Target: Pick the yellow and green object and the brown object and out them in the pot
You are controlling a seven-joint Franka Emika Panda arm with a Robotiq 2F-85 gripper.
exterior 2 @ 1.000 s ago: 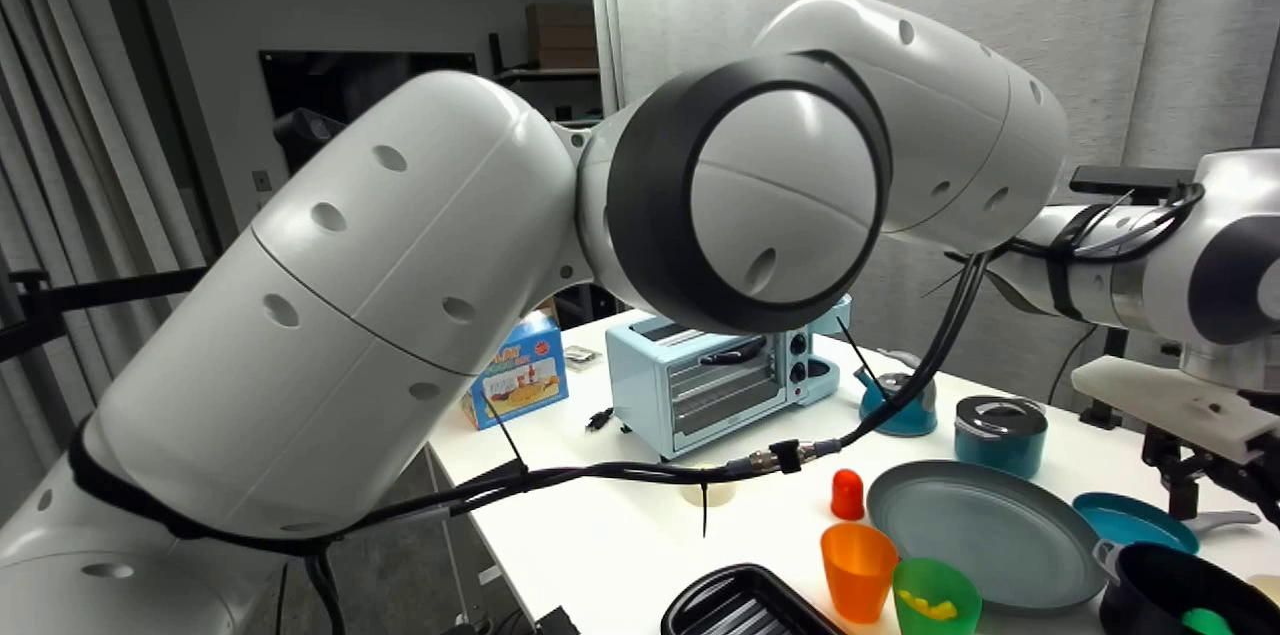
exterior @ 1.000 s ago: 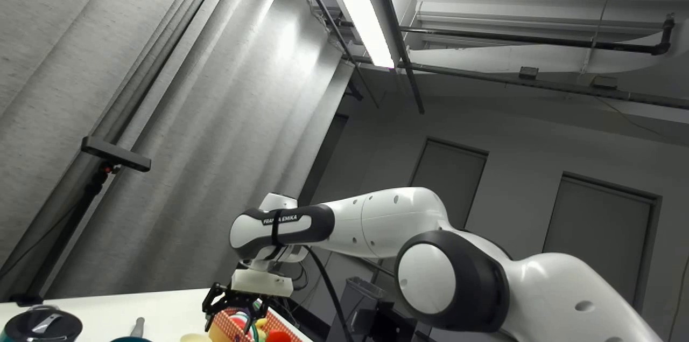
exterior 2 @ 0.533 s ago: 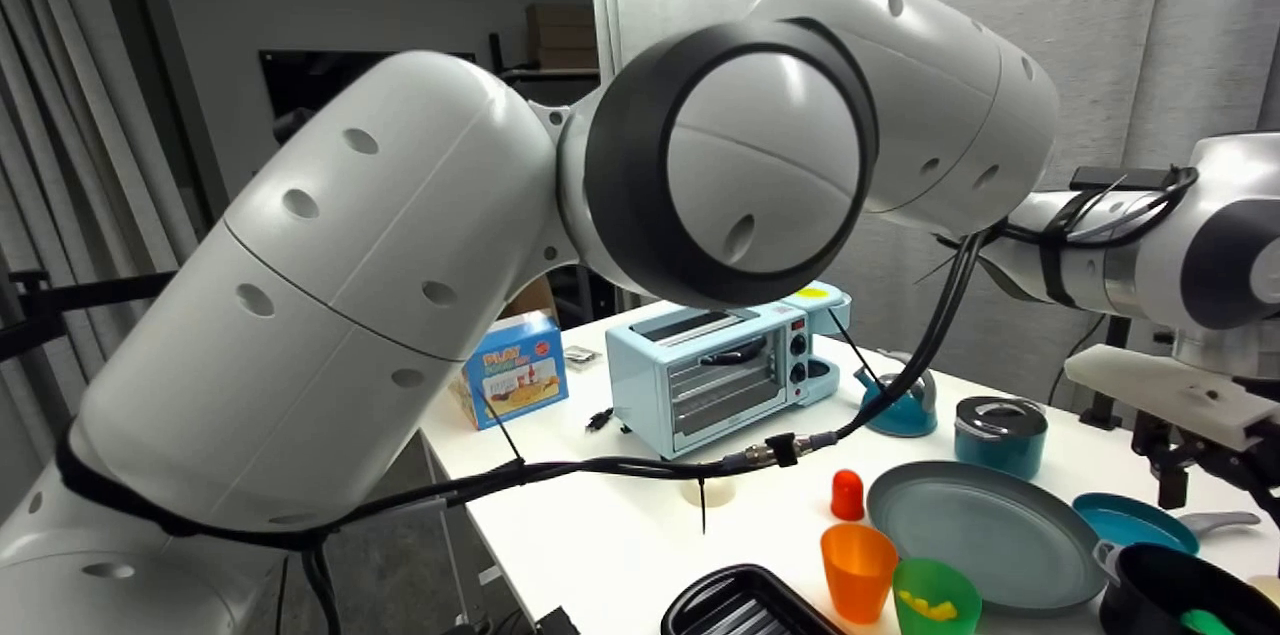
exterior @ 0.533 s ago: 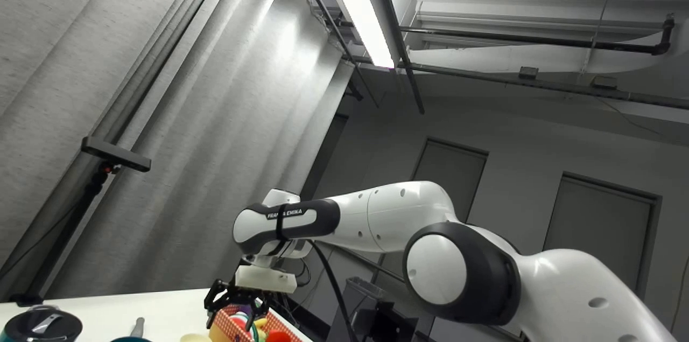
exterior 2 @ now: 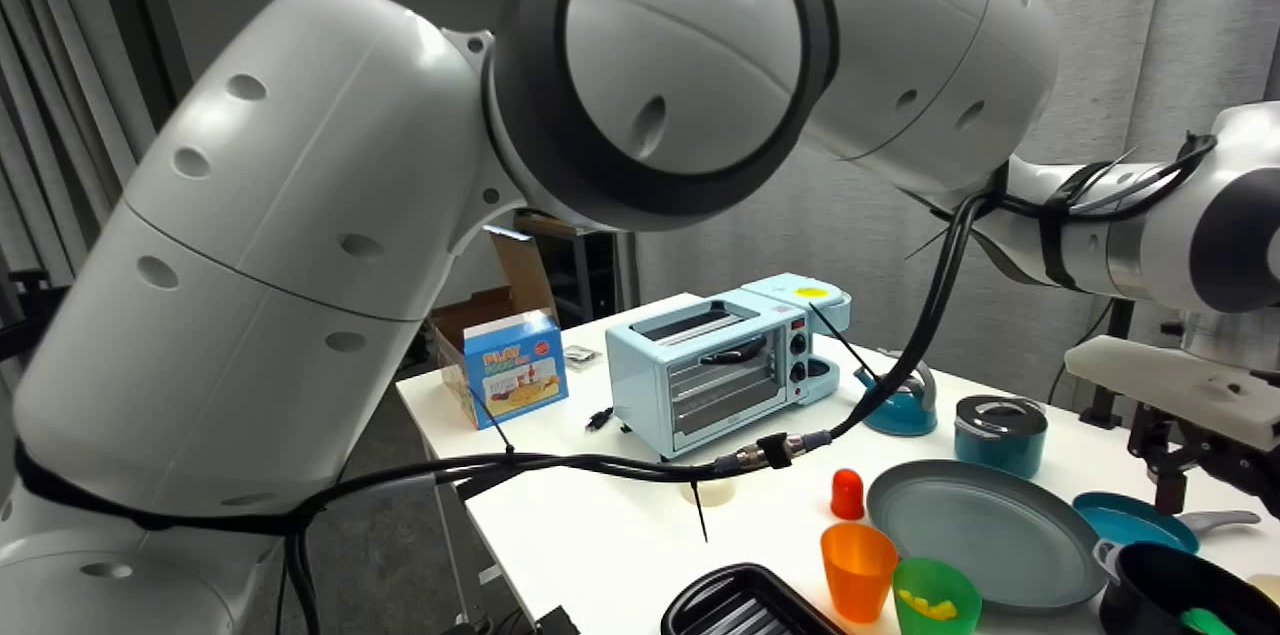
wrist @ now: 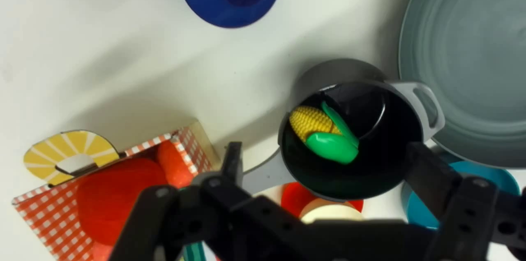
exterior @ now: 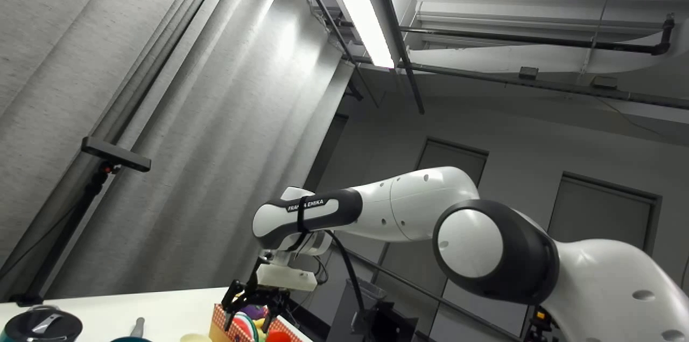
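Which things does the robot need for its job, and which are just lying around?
For the job:
gripper, open
black pot
yellow and green corn, in the pot
brown object (I can't tell which)

Just lying about:
gray plate
orange cup
green cup
toaster oven

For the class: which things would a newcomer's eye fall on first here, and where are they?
The big white arm spans the upper part of an exterior view. In the wrist view, yellow-and-green corn lies inside the black pot, and a red-checked box sits at lower left.
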